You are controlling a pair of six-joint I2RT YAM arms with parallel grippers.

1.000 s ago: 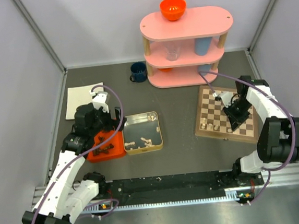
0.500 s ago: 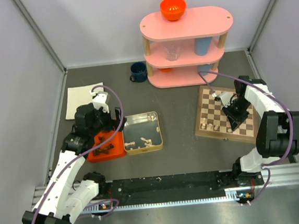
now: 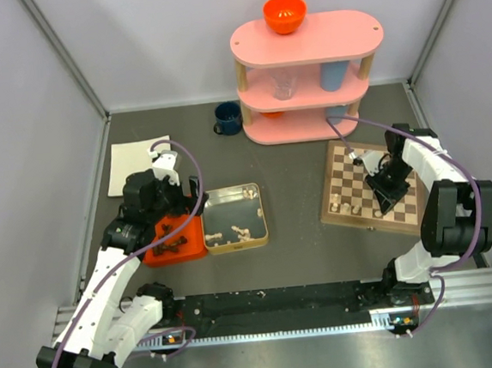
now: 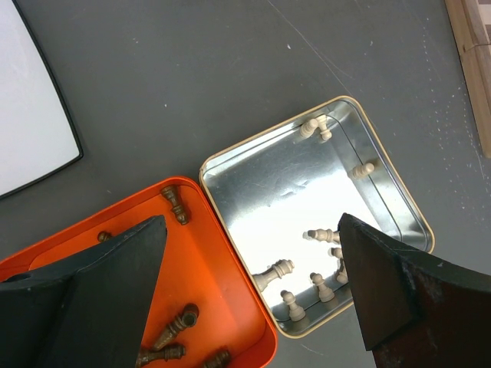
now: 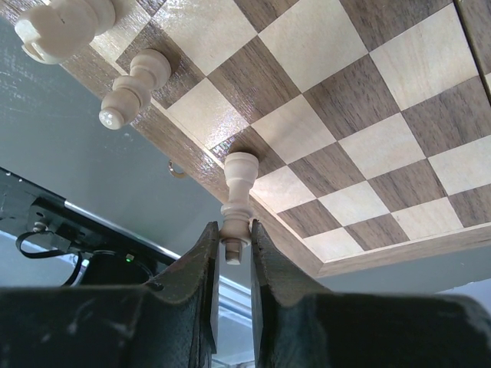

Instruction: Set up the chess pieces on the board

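Observation:
The board [image 3: 376, 191] lies right of centre with a few pale pieces along its near edge. My right gripper [image 5: 233, 230] is shut on the top of a cream chess piece [image 5: 238, 190] whose base rests on a dark square at the board's [image 5: 360, 100] near edge row. Three more cream pieces [image 5: 132, 87] stand further along that edge. My left gripper [image 4: 253, 299] is open and empty above the seam between the orange tray [image 4: 222, 291] holding dark pieces [image 4: 173, 326] and the silver tin [image 4: 307, 192] holding cream pieces [image 4: 275, 274].
A pink three-tier shelf [image 3: 310, 75] with an orange bowl [image 3: 284, 13] on top stands at the back. A dark blue mug [image 3: 227, 118] sits left of it. A white cutting board lies at the far left.
My right gripper has shifted slightly on the board's near right part, still holding the cream piece. The left arm has not moved.

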